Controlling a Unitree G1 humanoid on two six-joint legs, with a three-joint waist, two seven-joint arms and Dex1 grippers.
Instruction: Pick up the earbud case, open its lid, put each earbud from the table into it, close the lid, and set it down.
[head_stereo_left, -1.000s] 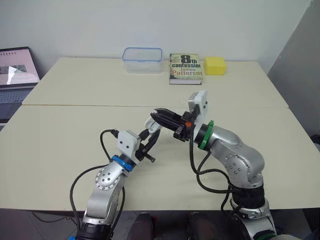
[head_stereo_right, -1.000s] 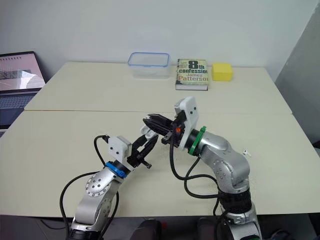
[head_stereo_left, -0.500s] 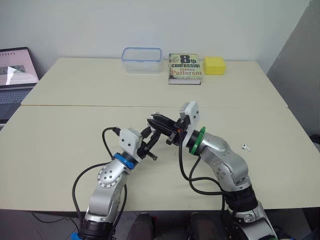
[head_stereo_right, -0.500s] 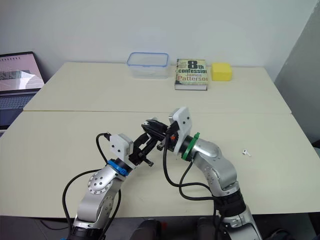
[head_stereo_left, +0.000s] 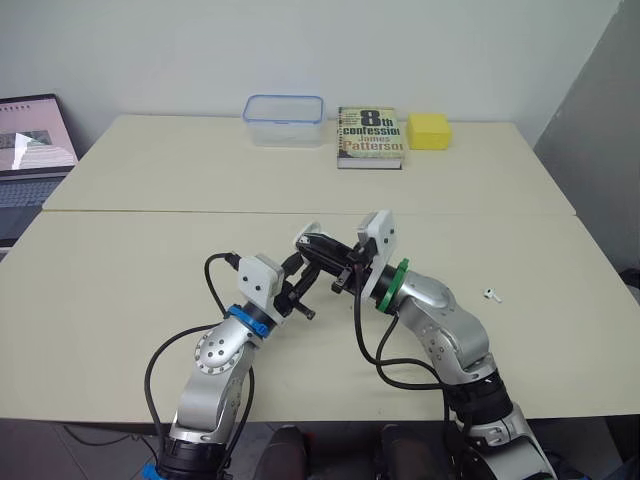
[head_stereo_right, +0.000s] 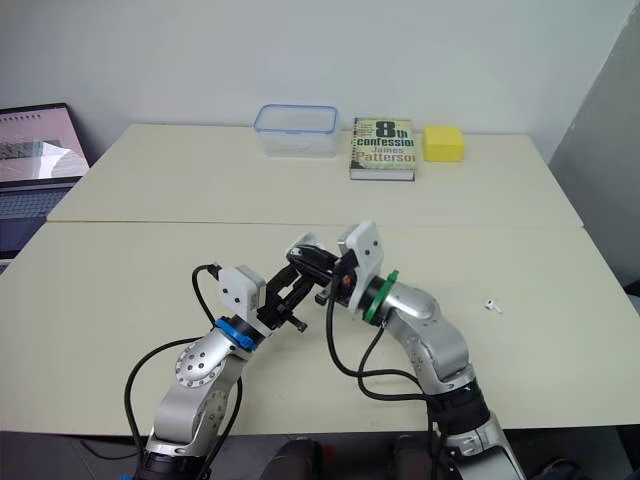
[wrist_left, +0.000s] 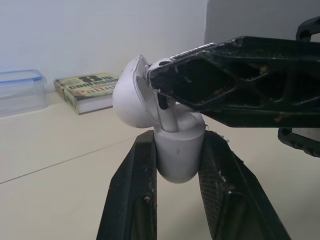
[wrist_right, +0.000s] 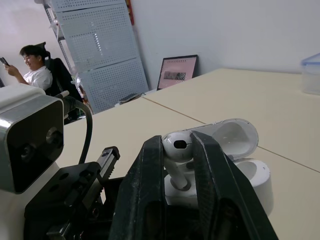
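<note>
Office-like lab room. Two pale tables (head_stereo_left: 130, 170) are standing edge to edge against a plain white wall (head_stereo_left: 150, 50). An open laptop (head_stereo_left: 32, 150) is sitting at the left; a book (head_stereo_left: 370, 137), a clear container (head_stereo_left: 285, 120) and a yellow block (head_stereo_left: 429, 130) are lying along the back. Perforated metal panels (wrist_right: 100, 50) are standing behind a seated person (wrist_right: 36, 72) holding a phone.

The stem tip of the small white earbud (wrist_right: 178, 146) is lying hidden inside the glossy white earbud case (wrist_left: 179, 150); the open grey laptop (head_stereo_left: 30, 150) is running off the edge.
</note>
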